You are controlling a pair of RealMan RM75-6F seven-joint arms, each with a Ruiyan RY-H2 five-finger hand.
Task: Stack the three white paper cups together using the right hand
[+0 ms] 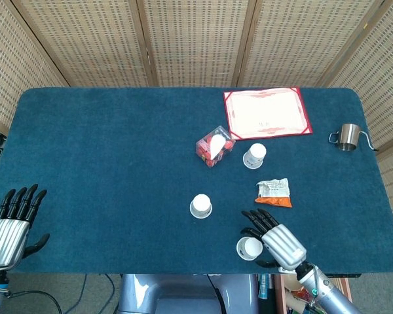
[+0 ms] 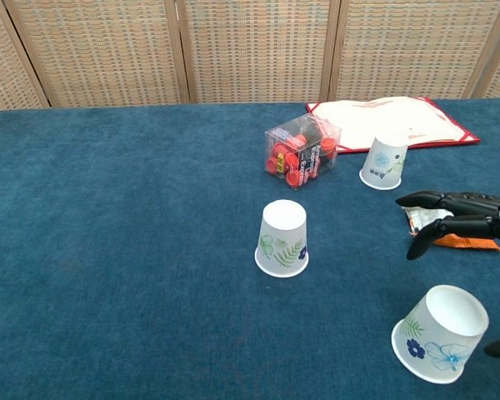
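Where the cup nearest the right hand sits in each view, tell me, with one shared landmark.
Head view: nearest cup at bottom centre-right, just left of the right hand.
Chest view: nearest cup in the bottom-right corner, below the hand's fingers.
Shared landmark: the orange snack packet, beyond it.

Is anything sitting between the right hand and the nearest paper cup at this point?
Nothing visible. The right hand hovers beside the nearest paper cup, fingers apart, with only bare table between them. The snack packet lies farther back, off that line.
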